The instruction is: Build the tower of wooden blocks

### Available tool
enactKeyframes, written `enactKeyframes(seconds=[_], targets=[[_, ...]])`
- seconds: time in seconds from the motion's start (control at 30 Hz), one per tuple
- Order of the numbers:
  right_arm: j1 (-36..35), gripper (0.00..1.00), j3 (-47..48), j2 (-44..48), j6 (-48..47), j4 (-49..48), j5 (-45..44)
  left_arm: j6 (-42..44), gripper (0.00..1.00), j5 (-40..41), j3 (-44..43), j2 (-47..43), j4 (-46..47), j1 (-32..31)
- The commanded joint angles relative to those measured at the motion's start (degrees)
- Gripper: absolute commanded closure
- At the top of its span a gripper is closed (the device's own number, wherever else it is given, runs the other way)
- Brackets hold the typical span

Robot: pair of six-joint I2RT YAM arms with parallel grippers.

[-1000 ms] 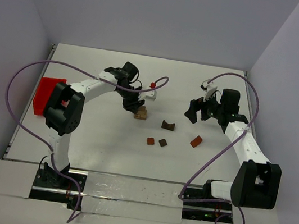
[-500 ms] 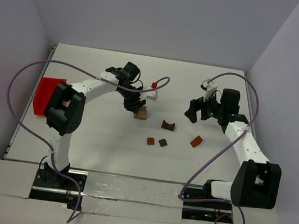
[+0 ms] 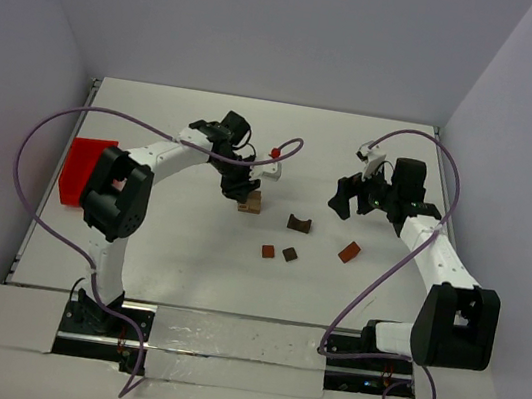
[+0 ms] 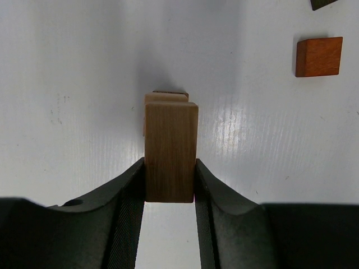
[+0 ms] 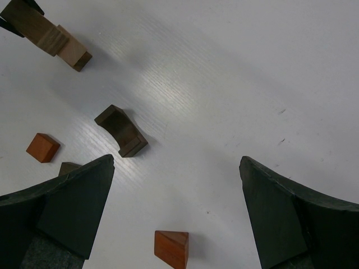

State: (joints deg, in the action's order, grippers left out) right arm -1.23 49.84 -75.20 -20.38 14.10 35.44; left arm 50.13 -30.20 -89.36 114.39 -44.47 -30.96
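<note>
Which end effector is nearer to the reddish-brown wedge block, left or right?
Right. The right end effector stands open just beyond the wedge block, toward the far edge. The left end effector is well off to its left, shut on a tan block at the tower.

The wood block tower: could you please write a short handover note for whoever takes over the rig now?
Left gripper: fingers shut on a tan block, held over the small stack; seated or not, cannot tell.
Right gripper: open, empty, above the table.
Loose on the table: dark arch block, red-brown cube, dark cube, red-brown wedge.
Done: stack begun. Left: set the tan block, then add the four loose pieces.
</note>
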Motion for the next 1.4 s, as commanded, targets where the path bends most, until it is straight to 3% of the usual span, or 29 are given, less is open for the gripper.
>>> enactKeyframes(seconds=[0.0, 0.1, 0.17, 0.37, 0.97, 1.37], targets=[[0.03, 0.00, 0.43, 0.05, 0.52, -2.06, 0.79, -0.12, 0.48, -0.46, -2.26, 0.44, 0.02, -0.24], [0.07, 0.00, 0.50, 0.03, 0.52, -1.97, 1.03, -0.29, 0.31, -0.24, -1.98, 0.20, 0.43, -0.24], [0.00, 0.00, 0.43, -0.12, 0.49, -1.96, 1.05, -0.40, 0.25, -0.32, -2.04, 0.08, 0.54, -0.31], [-0.76, 0.00, 1.03, -0.56, -1.38, -0.33, 0.43, -0.73, 0.20, -1.43, -2.71, -1.43, 0.53, 0.00], [-2.98, 0.00, 1.31, -1.32, -2.65, 0.96, -1.28, -1.26, 0.28, -2.15, -1.31, -2.49, 2.81, 0.11], [-2.98, 0.00, 0.96, -1.71, -2.91, 0.58, -1.26, -1.44, 0.42, -2.24, -2.75, -1.19, 2.54, 0.03]])
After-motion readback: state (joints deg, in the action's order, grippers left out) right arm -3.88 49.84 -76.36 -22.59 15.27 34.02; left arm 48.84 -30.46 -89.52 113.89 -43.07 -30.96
